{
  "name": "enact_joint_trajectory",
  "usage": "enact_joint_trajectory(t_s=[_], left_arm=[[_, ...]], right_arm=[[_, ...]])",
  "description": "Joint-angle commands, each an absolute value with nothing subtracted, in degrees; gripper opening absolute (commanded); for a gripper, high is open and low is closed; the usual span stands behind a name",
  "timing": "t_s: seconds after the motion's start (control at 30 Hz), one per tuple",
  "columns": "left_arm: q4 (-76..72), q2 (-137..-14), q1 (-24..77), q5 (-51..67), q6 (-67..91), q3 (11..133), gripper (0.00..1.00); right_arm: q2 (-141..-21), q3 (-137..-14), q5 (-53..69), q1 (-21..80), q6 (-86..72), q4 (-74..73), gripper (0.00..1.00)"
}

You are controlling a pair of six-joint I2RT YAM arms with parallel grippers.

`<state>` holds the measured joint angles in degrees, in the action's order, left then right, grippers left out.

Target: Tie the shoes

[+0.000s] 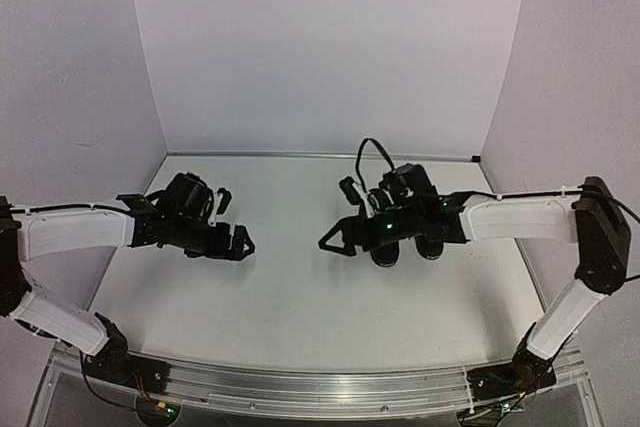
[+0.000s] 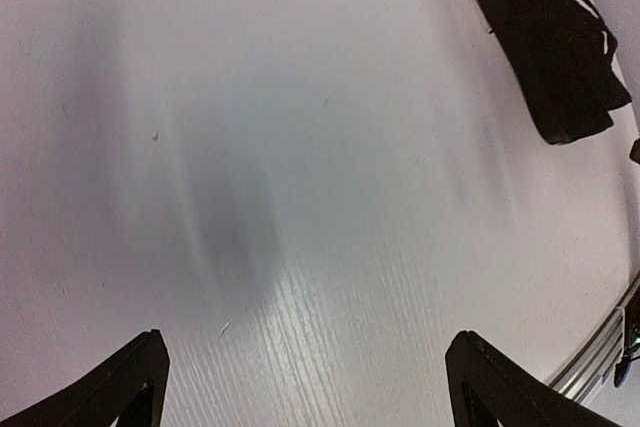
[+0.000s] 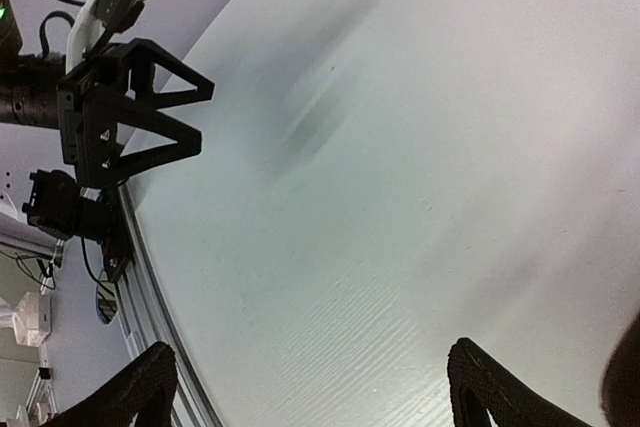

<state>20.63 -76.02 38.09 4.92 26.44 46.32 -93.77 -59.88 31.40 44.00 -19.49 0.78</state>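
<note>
Two small black shoes (image 1: 384,253) (image 1: 432,247) stand side by side right of the table's middle, largely hidden under my right arm. One dark shoe with a thin lace shows blurred at the top right of the left wrist view (image 2: 550,47). My left gripper (image 1: 243,244) is open and empty, hovering left of centre and pointing towards the shoes; its fingertips frame bare table (image 2: 305,387). My right gripper (image 1: 333,243) is open and empty, just left of the shoes, above bare table (image 3: 305,387). The two grippers face each other, apart.
The white table (image 1: 300,307) is enclosed by white walls at the back and sides. An aluminium rail (image 1: 300,387) runs along the near edge and shows in the right wrist view (image 3: 150,297), where the left gripper (image 3: 140,117) also appears.
</note>
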Motion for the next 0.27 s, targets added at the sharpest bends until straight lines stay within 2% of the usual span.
enact_joint_trajectory(t_s=[0.0,0.23], left_arm=[[16.24,-71.63,38.20,3.95,31.42,42.48,1.00],[15.08,-71.55,38.23,3.31,32.02,40.49,1.00]], right_arm=[[-98.50,-58.41,30.62,48.00,-23.19,12.70,0.90],[-100.47,-58.69,29.16,49.54,-23.64,13.55,0.90]])
